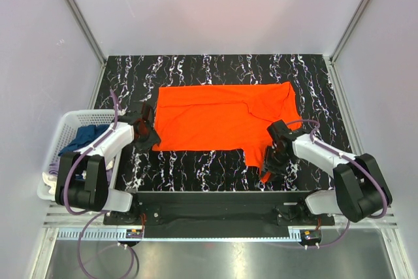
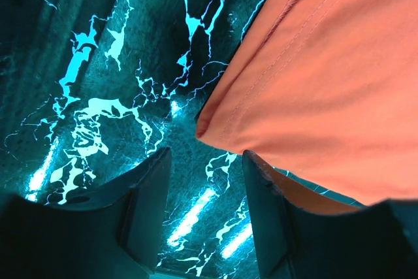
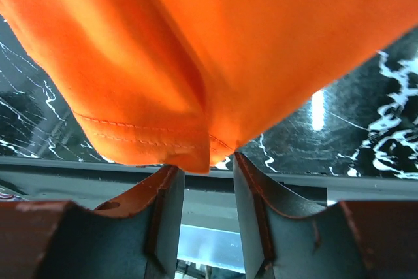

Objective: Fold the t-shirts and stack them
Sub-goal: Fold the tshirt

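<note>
A bright orange t-shirt lies spread flat on the black marbled table, with one flap trailing toward the near edge at the lower right. My left gripper sits at the shirt's near left corner. In the left wrist view that gripper is open, the hemmed corner just beyond its tips and nothing between them. My right gripper is at the trailing flap. In the right wrist view that gripper stands open, and the orange hem hangs down to its fingertips.
A white laundry basket stands off the table's left side, holding a navy blue shirt and some pale cloth. The metal frame rail runs along the near edge. White walls close in the sides and back.
</note>
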Motion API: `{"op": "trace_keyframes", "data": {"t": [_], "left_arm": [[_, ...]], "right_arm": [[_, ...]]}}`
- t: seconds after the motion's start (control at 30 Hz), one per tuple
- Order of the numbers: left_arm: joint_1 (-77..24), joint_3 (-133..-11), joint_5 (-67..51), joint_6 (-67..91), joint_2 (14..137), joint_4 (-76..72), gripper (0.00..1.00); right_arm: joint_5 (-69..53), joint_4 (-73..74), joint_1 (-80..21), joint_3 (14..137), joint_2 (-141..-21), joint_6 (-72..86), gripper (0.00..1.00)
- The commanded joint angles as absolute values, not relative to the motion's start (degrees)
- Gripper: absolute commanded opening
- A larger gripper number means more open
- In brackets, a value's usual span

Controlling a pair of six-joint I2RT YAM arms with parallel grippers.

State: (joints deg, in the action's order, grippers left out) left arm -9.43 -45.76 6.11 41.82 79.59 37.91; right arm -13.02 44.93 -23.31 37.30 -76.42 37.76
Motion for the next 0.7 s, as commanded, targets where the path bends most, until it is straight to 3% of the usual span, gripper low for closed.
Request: {"op": "trace_keyframes", "data": {"t": [0.0,0.5,0.67], "left_arm": [[-9.6,-47.5,8.0,40.7,78.6,38.0,0.52],[-9.6,-48.5,7.6,41.5,78.0,38.6,0.52],[-9.6,-48.3,7.7,41.2,78.0,38.5,0.52]], "right_arm": [[-11.3,42.3,-24.8,37.2,-76.5,38.8,0.42],[-3.8,47.3,-28.6,42.1,-84.5,43.2,0.37],[-4.1,47.3,-28.7,41.6,-82.7,42.5,0.13]]}}
